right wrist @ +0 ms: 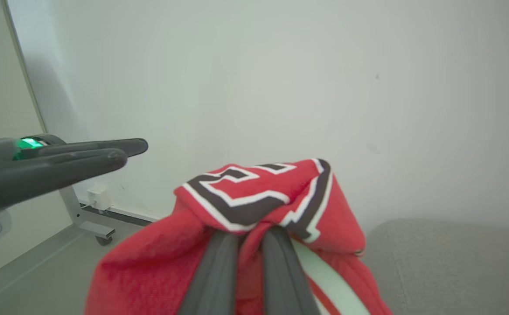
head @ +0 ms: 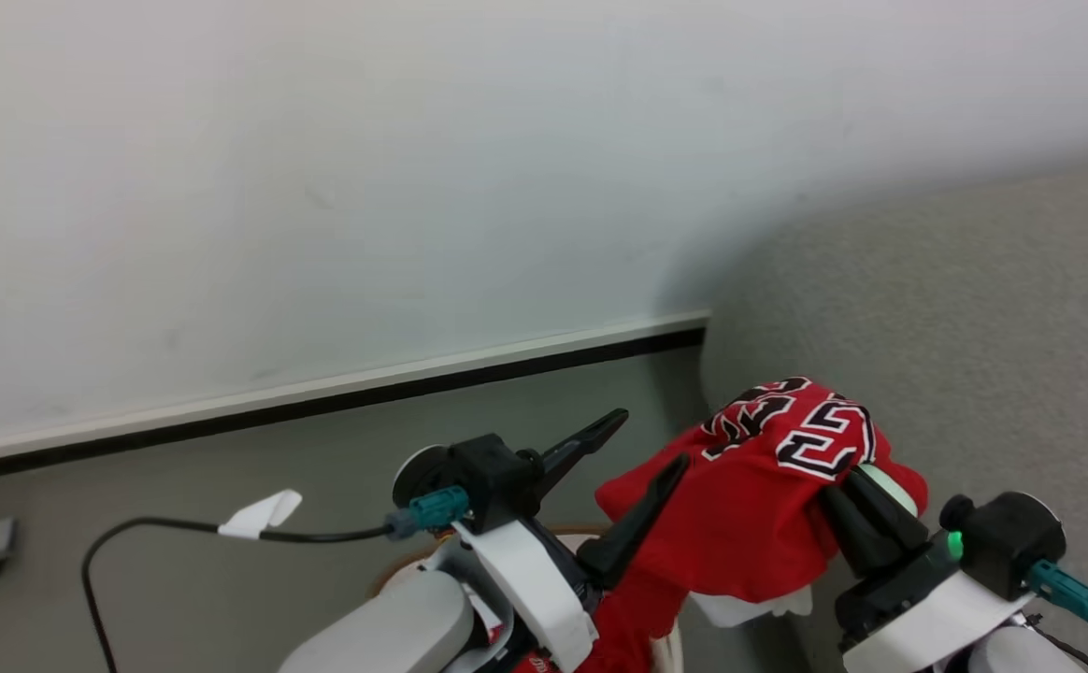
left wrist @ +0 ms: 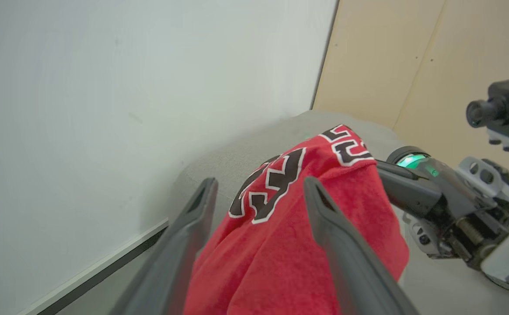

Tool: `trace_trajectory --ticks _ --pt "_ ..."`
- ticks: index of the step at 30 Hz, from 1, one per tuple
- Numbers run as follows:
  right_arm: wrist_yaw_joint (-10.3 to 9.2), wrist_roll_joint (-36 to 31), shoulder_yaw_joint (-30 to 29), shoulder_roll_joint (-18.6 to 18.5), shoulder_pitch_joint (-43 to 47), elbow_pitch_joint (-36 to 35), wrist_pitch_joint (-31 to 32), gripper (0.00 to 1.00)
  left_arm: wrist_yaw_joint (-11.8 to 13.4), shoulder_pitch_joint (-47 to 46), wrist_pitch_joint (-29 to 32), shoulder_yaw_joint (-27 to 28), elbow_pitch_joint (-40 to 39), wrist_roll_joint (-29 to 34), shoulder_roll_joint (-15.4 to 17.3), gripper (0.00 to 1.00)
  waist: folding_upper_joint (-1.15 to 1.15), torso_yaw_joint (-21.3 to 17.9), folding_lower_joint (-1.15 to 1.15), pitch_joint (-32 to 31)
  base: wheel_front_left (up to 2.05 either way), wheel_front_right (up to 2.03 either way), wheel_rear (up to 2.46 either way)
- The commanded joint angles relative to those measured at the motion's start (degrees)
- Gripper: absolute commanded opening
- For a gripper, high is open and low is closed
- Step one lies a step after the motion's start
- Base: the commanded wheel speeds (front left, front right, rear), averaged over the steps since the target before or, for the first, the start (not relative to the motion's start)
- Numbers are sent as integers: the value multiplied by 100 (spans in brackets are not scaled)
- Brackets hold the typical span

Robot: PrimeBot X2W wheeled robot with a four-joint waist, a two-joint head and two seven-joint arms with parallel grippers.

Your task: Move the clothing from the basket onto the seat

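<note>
Low on the left, a bit of the brown rim of the basket (head: pixel 394 565) peeks out behind the left arm. The left end effector (head: pixel 649 439) has its two fingers spread wide and grips nothing, though its lower finger lies against red cloth. Next comes the clothing (head: pixel 740 523), a red jersey bunch with big black-and-white numbers. It is up in the air, above the basket, and part of it hangs down toward the bottom edge. I cannot tell if this is one jersey or both. The right end effector (head: pixel 848 491) has its fingers squeezed tight on the cloth and holds it up. On the far right is the big grey seat (head: pixel 974 327), and the cloth is not resting on it yet. So I think the lifting is done, but the putting down is not. The bunch is near the seat's rounded edge, so it needs to go further right, over the seat, and then be let go.
</note>
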Motion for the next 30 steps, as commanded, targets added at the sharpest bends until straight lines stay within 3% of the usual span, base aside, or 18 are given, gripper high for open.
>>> trace_trajectory --ticks 1,8,15,21,30 --pt "-12 -60 -102 -8 130 -78 -18 0 -5 87 -25 29 -39 98 47 100 0 -347 0 89 0 0 0" --pt "-12 -330 -528 141 526 -483 -19 0 -65 299 -28 229 -128 450 71 100 0 -1013 0 252 0 0 0" --pt "-12 -494 -732 258 707 -761 -19 0 -151 419 -29 382 -116 662 53 100 0 -1401 0 388 0 0 0" --pt "-12 -610 -840 204 536 -917 -20 0 -202 436 -30 434 -106 737 74 100 0 -1492 0 560 0 0 0" --pt "-12 -706 -1273 81 -220 -926 -19 0 -287 215 48 418 -327 872 406 100 0 -1299 0 1292 0 0 0"
